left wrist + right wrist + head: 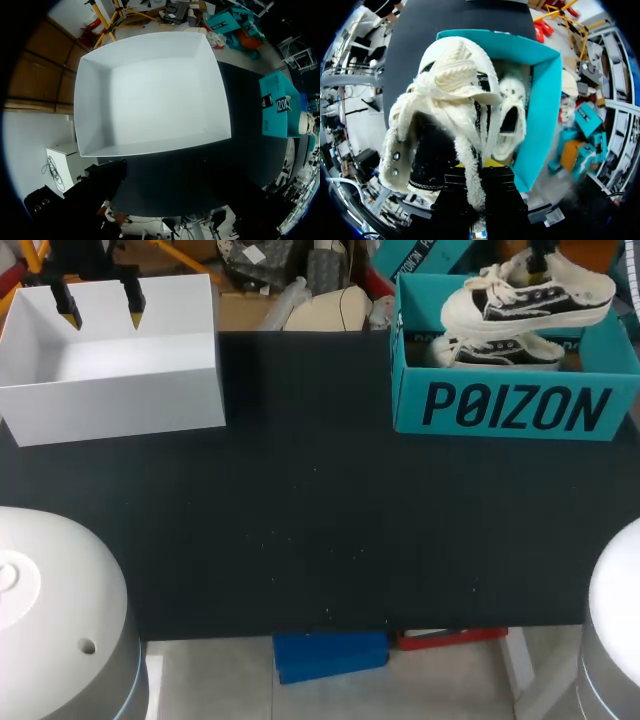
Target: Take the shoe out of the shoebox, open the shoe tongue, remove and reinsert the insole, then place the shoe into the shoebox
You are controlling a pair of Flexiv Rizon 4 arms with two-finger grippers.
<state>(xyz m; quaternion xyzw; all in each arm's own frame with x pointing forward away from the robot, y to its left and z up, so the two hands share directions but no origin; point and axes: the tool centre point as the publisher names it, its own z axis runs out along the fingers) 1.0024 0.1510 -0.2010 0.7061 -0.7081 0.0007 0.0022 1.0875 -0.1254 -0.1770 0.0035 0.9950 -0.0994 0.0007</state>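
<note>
A shoe (528,290) held over its shoebox (515,405)
The right end effector (476,165) grips the shoe's side; lift it clear, then set it on the desk (320,500). The left end effector (101,312) hangs wide open.

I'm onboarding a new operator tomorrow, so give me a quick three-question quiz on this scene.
1. True or false: the lifted shoe, held in the right jaws, rests on the table.
2. How many shoes lie inside the teal shoebox? A) none B) one C) two
3. What colour is the open box under the left jaws?

Key: 1 false, it hangs above the shoebox; 2 B, the second shoe; 3 white.
</note>
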